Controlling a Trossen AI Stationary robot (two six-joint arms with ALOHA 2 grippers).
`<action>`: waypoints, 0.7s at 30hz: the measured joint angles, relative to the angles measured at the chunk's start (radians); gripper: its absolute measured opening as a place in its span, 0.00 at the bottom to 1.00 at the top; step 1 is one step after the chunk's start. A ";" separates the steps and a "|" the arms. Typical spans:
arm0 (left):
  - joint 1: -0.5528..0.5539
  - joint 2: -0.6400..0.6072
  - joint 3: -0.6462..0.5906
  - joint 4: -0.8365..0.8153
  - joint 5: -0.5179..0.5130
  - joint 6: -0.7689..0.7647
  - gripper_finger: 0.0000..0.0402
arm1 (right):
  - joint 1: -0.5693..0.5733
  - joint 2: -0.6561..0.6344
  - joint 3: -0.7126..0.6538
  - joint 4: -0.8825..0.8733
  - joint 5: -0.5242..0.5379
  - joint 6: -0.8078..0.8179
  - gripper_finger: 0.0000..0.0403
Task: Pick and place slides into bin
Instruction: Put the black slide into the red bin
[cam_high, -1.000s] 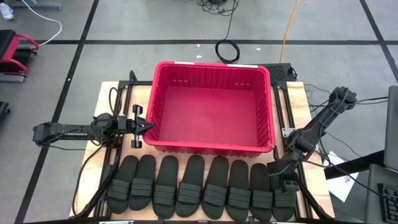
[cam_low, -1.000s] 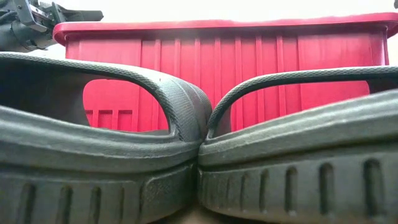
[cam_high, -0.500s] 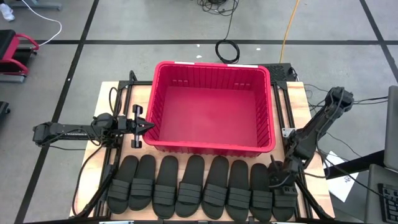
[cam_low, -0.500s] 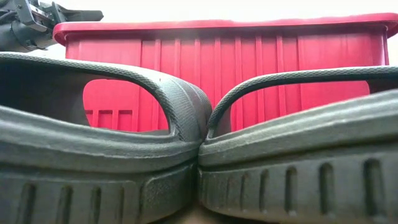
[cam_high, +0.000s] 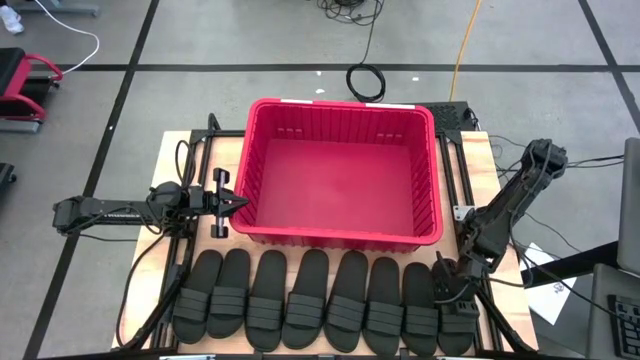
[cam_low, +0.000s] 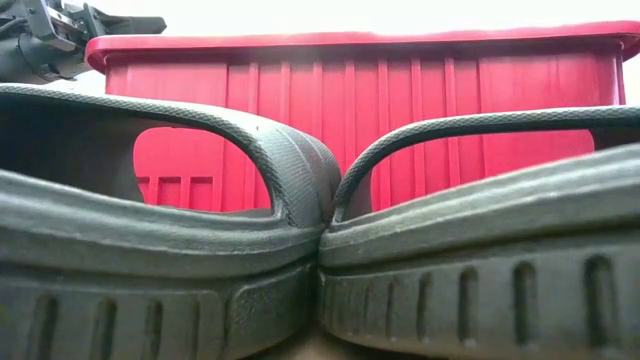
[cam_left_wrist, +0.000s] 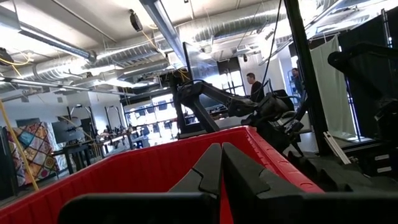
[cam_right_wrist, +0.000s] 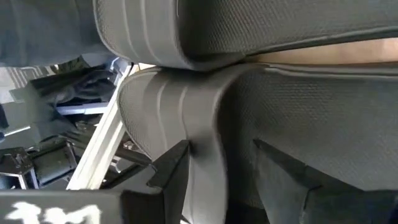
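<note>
Eight matte black rubbery slide sandals (cam_high: 325, 312) lay in a row on the wooden surface (cam_high: 168, 160), just before the large empty red slatted plastic bin (cam_high: 340, 235). The right gripper (cam_high: 449, 291) was down on the rightmost sandal (cam_right_wrist: 298, 118), jaws spread astride its strap. The left gripper (cam_high: 238, 201), jaws pressed together, waited beside the bin's left wall.

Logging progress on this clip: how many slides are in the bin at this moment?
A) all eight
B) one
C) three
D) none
D: the high view shows the bin with a bare red floor, while all eight slides lie in a row on the table in front of it.
</note>
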 joint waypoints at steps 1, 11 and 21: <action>0.000 0.000 0.000 0.000 0.000 -0.001 0.05 | 0.008 0.008 -0.012 0.035 0.001 0.011 0.40; 0.000 0.000 0.000 0.000 0.000 -0.025 0.05 | 0.039 0.048 -0.174 0.473 0.000 0.182 0.39; 0.000 0.000 0.000 -0.004 0.000 -0.022 0.05 | 0.039 0.038 -0.178 0.601 -0.004 0.219 0.03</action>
